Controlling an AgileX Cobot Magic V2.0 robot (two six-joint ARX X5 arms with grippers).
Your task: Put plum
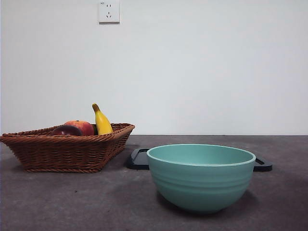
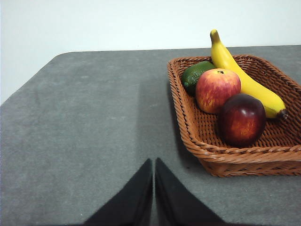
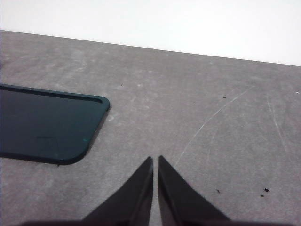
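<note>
The plum [image 2: 241,119], dark maroon and smooth, lies in the brown wicker basket [image 2: 207,146] beside a red-orange apple-like fruit [image 2: 217,89]. From the front only its top [image 1: 66,130] shows over the basket rim [image 1: 62,149]. My left gripper [image 2: 154,162] is shut and empty, held over bare table short of the basket. My right gripper [image 3: 155,160] is also shut and empty, above the grey table near a dark tray [image 3: 47,122]. Neither arm shows in the front view.
A teal bowl [image 1: 201,175] stands near the front, with the flat dark tray [image 1: 138,159] behind it. A yellow banana [image 2: 244,80] and a green fruit [image 2: 195,75] share the basket. A white wall closes the table's far edge.
</note>
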